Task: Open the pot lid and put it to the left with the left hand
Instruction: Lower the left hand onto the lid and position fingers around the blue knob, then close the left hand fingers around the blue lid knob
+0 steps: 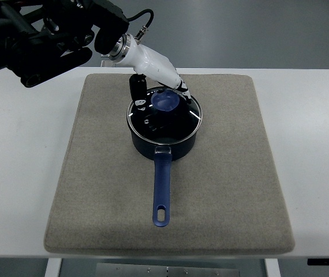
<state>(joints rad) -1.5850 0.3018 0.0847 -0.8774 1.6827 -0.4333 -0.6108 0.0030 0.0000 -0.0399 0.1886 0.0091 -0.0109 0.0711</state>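
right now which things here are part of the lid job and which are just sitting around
Part of the job:
- left hand, over the lid's knob
- glass lid, still on the pot
- blue pot, handle toward the near edge
- grey mat, free space left of the pot

Just there:
- white table

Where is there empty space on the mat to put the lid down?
Bare mat lies left of the pot, out to the mat's left edge. Right of the pot is bare too. It is crowded only at the lid, where the left hand sits.
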